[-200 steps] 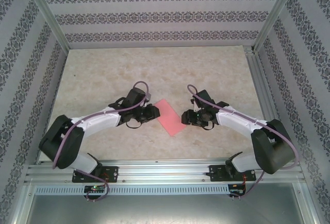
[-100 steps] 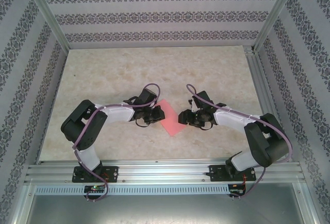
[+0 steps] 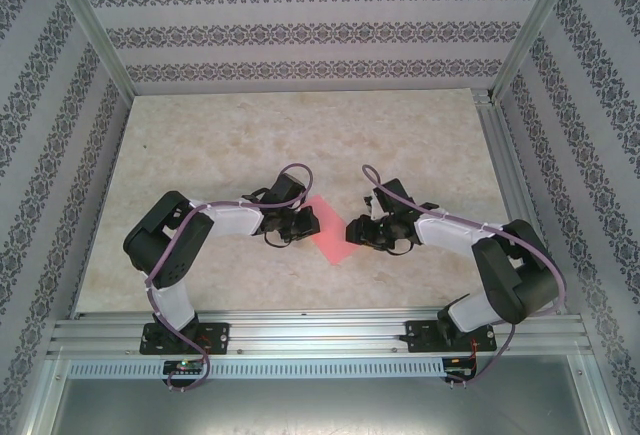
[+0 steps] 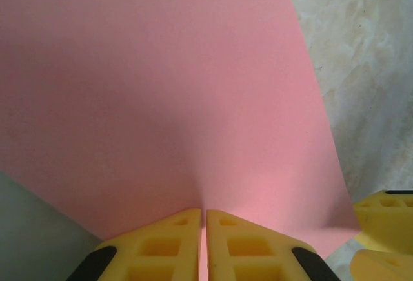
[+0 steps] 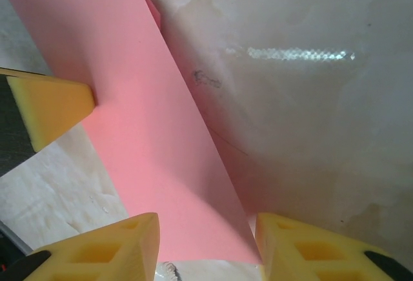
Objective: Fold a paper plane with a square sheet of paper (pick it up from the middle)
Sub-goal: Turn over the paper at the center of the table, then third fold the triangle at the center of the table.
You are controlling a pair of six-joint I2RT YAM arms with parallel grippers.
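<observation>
Set on a pale marbled table [image 3: 300, 135], boxed in by patterned walls [image 3: 300, 30] and an aluminium frame [image 3: 93, 35].

At left, reaching in with the left gripper [image 3: 303, 223]. Pinched tight on the left edge of the square sheet of paper [image 3: 336, 237], seen from the left wrist as yellow fingers [image 4: 174, 242] pressed flat together, with plain pink fanning away above them.

In the middle, lying between both tools near the table's centre. Smooth from the left wrist, with no crease to be made out. Seemingly raised a little off the marble on the right wrist's side, though hard to tell for sure.

At right, closing in with the right gripper [image 3: 358, 230]. Spread wide in the right wrist view, with the sheet's end running down between the yellow pads [image 5: 103, 249] and, as far as can be told, gripped by neither.

Judged as very early: held at one edge, so far only folded in half. Left to do, probably: securing a second hold, then every remaining crease.

Against a second ago: left elbow swung up and inward, with its gripper carried rightward onto the sheet and hiding more of the pink. Right elbow drawn in too, with that gripper nudged slightly left. Since half a second ago, hardly anything altered.
</observation>
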